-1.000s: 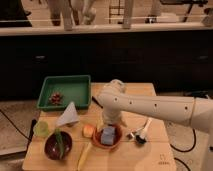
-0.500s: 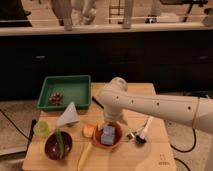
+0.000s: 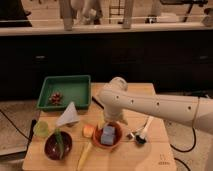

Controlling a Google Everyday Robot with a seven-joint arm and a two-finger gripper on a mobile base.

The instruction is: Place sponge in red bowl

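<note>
The sponge (image 3: 108, 135) lies inside the red bowl (image 3: 116, 142). The tool (image 3: 111, 121) hangs just above it; it is open. It should lift straight up, not dragging the bowl.

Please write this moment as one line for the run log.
sponge: lying in red bowl | gripper: above the bowl, near sponge | task: placement appears done

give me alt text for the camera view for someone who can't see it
A blue-grey sponge lies in the red bowl on a wooden table, with the white robot arm's gripper just above it. A green tray and a maroon bowl sit left.
</note>
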